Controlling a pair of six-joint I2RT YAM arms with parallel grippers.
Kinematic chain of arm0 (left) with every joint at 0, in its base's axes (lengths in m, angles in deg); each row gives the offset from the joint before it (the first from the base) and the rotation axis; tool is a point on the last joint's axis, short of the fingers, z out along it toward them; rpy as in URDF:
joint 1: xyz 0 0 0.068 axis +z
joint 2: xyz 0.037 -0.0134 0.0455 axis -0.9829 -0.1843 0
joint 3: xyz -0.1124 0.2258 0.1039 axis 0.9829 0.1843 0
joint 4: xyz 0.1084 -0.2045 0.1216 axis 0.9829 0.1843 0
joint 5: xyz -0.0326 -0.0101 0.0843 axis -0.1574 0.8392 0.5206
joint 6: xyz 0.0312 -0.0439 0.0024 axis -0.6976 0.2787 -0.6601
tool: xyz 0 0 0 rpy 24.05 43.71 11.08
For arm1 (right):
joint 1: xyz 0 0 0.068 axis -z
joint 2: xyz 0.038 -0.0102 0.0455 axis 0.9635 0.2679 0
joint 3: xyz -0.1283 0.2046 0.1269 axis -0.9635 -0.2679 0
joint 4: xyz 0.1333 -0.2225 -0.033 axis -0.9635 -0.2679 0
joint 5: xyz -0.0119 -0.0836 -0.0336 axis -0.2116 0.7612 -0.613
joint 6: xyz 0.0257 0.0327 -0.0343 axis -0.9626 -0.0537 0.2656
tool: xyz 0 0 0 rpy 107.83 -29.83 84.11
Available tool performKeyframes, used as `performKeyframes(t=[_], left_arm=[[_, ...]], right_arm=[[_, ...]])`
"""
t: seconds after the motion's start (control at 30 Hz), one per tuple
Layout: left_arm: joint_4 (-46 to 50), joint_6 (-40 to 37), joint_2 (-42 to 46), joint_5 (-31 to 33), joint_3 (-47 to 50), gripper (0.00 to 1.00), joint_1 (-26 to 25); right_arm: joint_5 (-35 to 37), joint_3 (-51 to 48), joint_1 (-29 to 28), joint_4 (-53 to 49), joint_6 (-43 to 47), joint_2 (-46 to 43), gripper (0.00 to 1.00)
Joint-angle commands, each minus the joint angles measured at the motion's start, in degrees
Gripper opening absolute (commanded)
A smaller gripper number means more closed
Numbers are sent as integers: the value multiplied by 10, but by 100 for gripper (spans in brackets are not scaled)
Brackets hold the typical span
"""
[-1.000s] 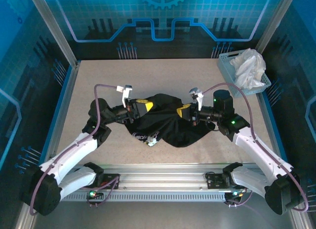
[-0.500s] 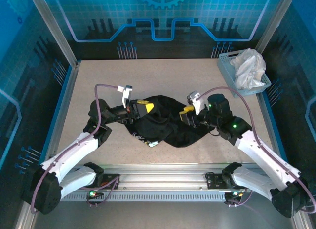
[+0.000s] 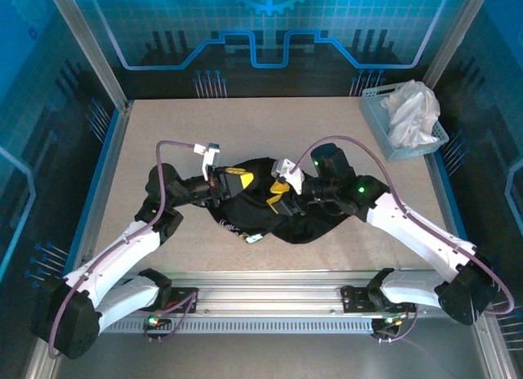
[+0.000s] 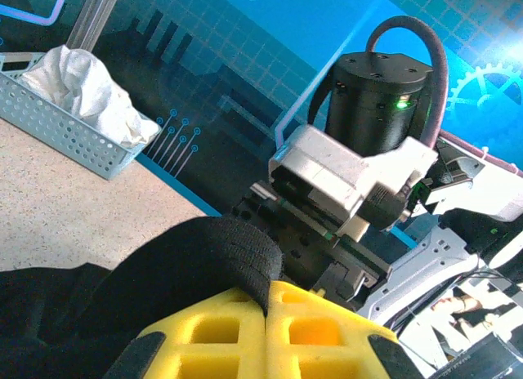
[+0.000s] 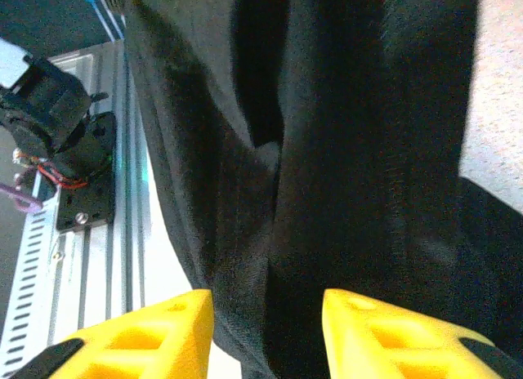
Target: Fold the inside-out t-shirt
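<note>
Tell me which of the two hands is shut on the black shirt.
The left hand: its yellow fingers are pressed together on a fold of the t-shirt. The right hand has its fingers apart over the fabric.

Bare table [image 3: 245, 126] lies open across the far half and along both sides. The bunched t-shirt [image 3: 249, 203], left arm [image 3: 122, 248] and right arm [image 3: 409, 228] crowd the near centre; a basket [image 3: 377, 122] of white cloth [image 3: 413, 109] blocks the far right corner.

bright bluish light, perhaps soft close-ups
</note>
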Motion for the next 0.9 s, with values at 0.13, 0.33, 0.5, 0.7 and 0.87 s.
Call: performKeyframes(t=[0.13,0.33,0.5,0.7,0.87], left_arm=[[10,-28,11,1,-22,0,-4],[62,-52,17,52,-26,0,-4],[106,-64,35,128,-20,2,-3],[92,-45,30,140,-20,2,-2],[59,-28,30,127,-12,5,-3]], right_arm=[[-36,24,-5,-50,27,20,21],[-37,8,1,-43,21,-16,0],[-74,-50,41,-2,-7,-94,0],[-84,-126,51,81,-54,-138,0],[-10,-131,50,100,-100,-121,0]])
